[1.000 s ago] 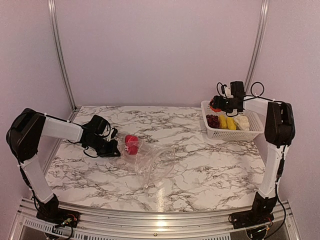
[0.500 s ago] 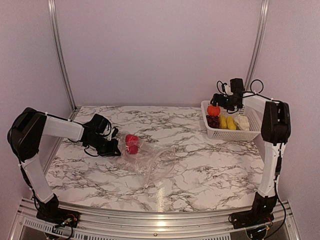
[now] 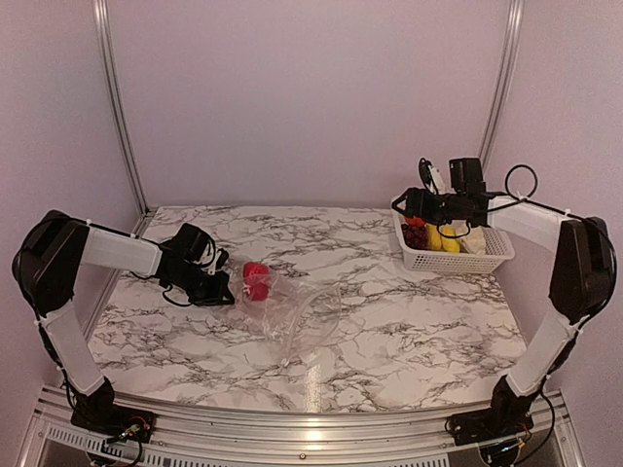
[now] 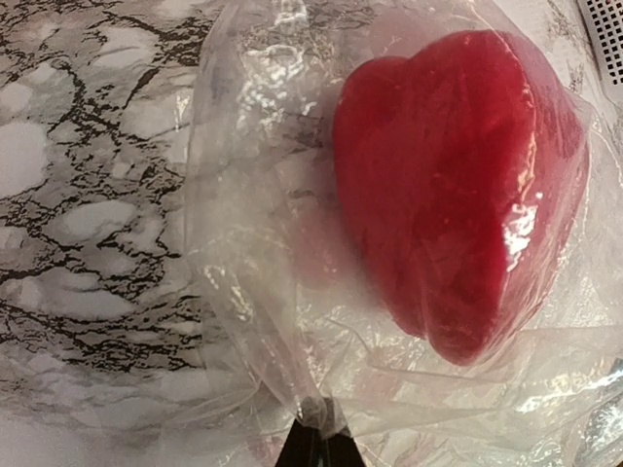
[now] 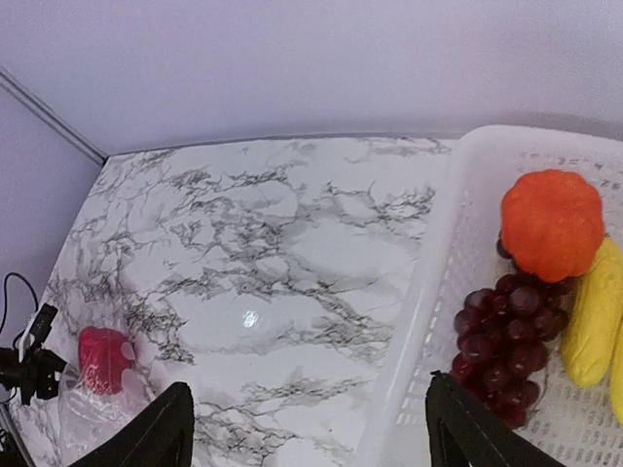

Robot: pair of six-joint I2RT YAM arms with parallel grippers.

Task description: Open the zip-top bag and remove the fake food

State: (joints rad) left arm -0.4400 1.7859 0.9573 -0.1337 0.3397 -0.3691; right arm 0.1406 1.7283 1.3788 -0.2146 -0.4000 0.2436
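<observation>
Inside the crinkly clear zip-top bag (image 4: pixel 243 195) sits a glossy red piece (image 4: pixel 458 185).

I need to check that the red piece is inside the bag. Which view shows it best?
Left wrist: the red piece fills the frame, wrapped in the clear zip-top bag. The top external view shows it small, inside the bag; the right wrist view only a distant red spot at lower left.
</observation>
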